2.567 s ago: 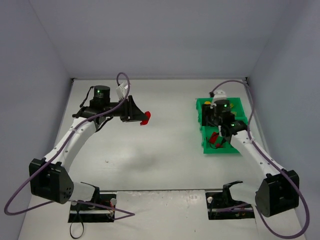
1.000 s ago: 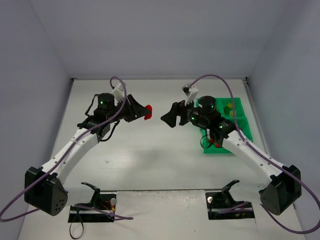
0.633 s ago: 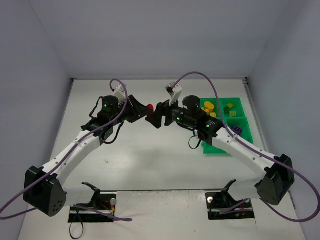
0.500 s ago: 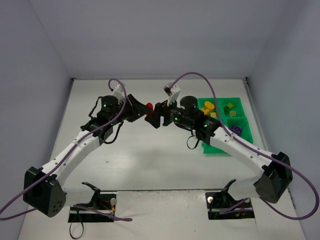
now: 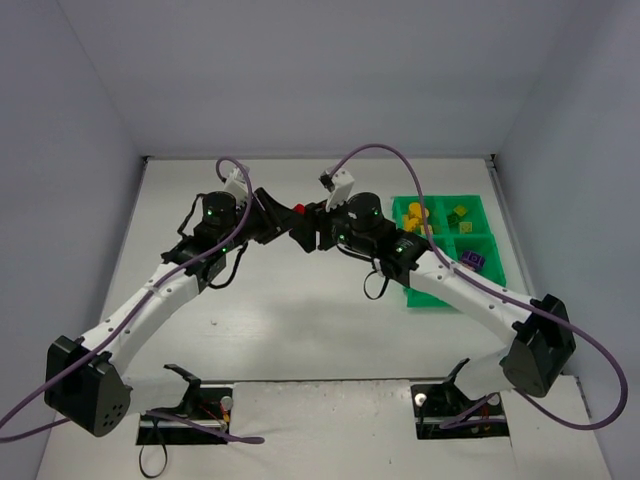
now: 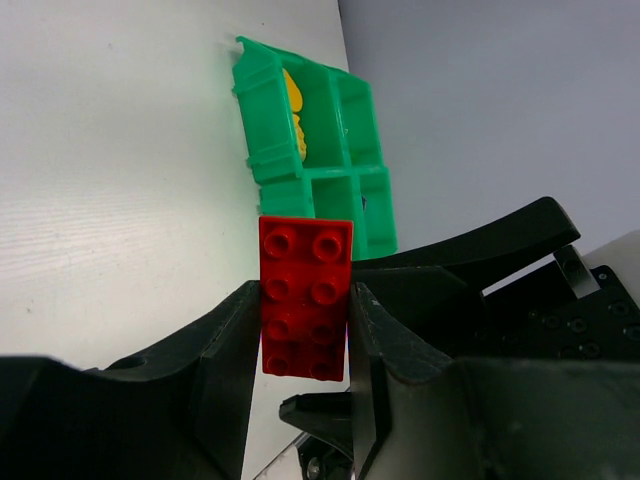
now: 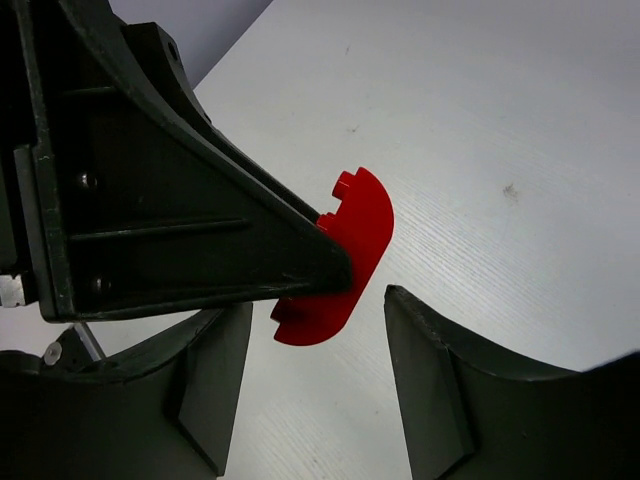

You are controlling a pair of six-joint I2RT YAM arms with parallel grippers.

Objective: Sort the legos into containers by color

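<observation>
A red lego (image 5: pixel 298 211) hangs above the table's middle, and my left gripper (image 5: pixel 289 222) is shut on it. In the left wrist view the studded red brick (image 6: pixel 305 297) sits pinched between both black fingers (image 6: pixel 225 350). My right gripper (image 5: pixel 305 233) meets it from the right. Its jaws stand open on either side of the brick's rounded end (image 7: pixel 350 250), with a gap showing on both sides. The green tray (image 5: pixel 447 232) lies to the right with yellow legos (image 5: pixel 418 215) in a far compartment and a purple one (image 5: pixel 473 260) in a near one.
The left gripper's black finger (image 7: pixel 180 200) fills the upper left of the right wrist view. Purple cables loop over both arms. Grey walls close in the white table on three sides. The tray (image 6: pixel 262 120) lies beyond the brick in the left wrist view.
My right arm has swung from the tray leftward to the held red lego, and its jaws have narrowed around it. The left gripper has kept its grip, edging slightly right.
</observation>
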